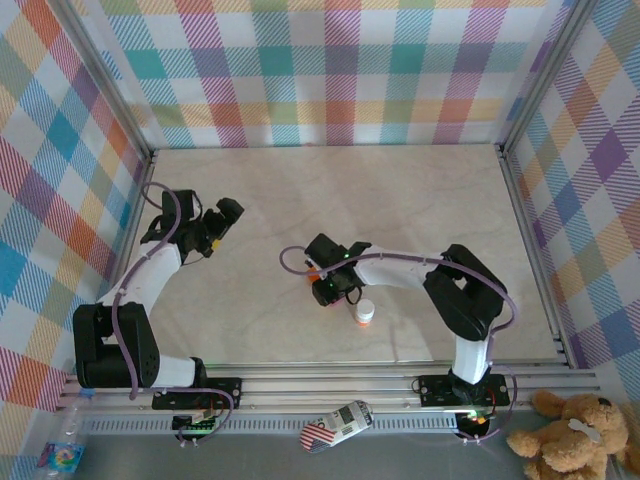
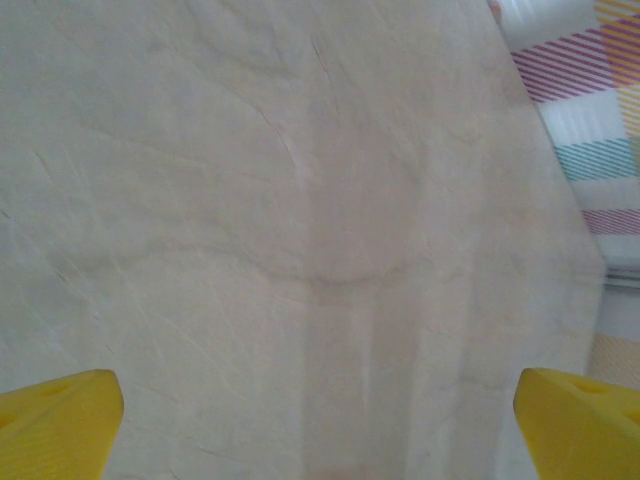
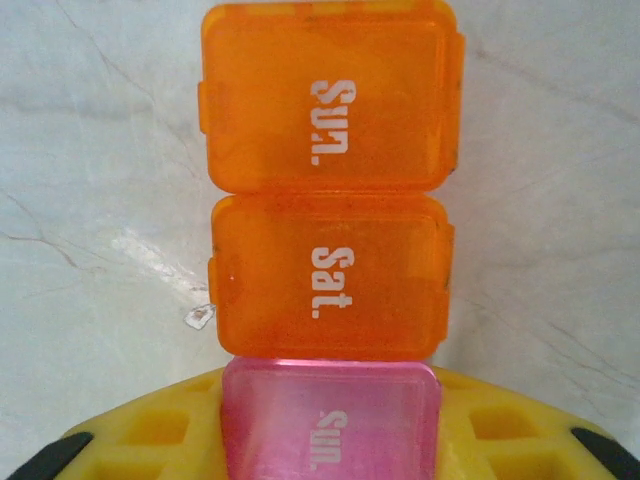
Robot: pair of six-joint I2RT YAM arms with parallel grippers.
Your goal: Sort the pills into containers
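Right wrist view puts me right over the containers (image 3: 330, 290): two orange squares printed Sun. and Sat., lids down, then a pink one printed Sun. sitting between the yellow fingers (image 3: 500, 435) of the right hand (image 3: 330, 445). The yellow sits flush against both sides of that pink box, so I'd say the hand is pinched onto the end of the strip. From above, the strip shows as a speck of orange about the middle of the desk (image 1: 420, 200), a little toward the near edge. The small bottle (image 1: 364, 313) with its white cap stands just beside the right hand on the near side. The left hand (image 2: 320, 425) hangs spread wide over bare desk toward the left edge, holding nothing. Where the pills are I cannot tell; my guess is the bottle. This looks like the opening step, taking hold of the strip to steady or place it. Next a lid has to be flipped up, which calls for a fine fingertip under a small lip while the strip is stopped from sliding
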